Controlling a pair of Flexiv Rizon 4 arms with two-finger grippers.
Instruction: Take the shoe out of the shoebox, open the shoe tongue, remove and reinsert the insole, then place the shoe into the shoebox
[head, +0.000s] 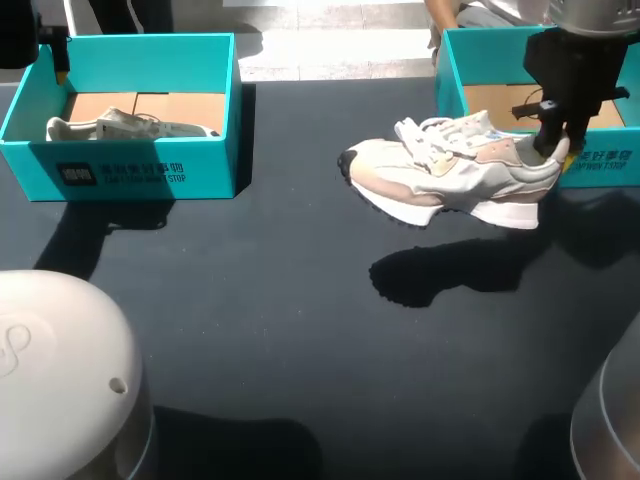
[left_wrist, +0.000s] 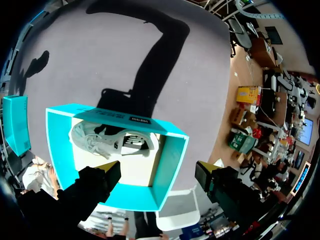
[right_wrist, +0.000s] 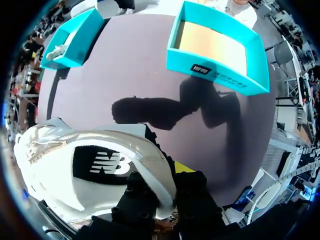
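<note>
The shoe (head: 450, 170) is soft cloth, white and pale pink, with cloth laces and a smooth white sole that looks like rubber. The left box (head: 140, 165) and the right box (head: 450, 70) are smooth blue-green card with a slight shine. Their floors are plain brown card, dull. The worktop (head: 280, 330) is dark, flat and dull. The right hand (head: 555, 150) is dull black with yellow tips. The left arm (head: 60, 350) has a smooth, shiny white shell.

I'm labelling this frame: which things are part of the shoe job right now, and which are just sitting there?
In use: white-and-pink trainer, right gripper shut on its heel, empty teal cardboard shoebox behind it.
Idle: second teal shoebox, grey-white shoe inside.
</note>
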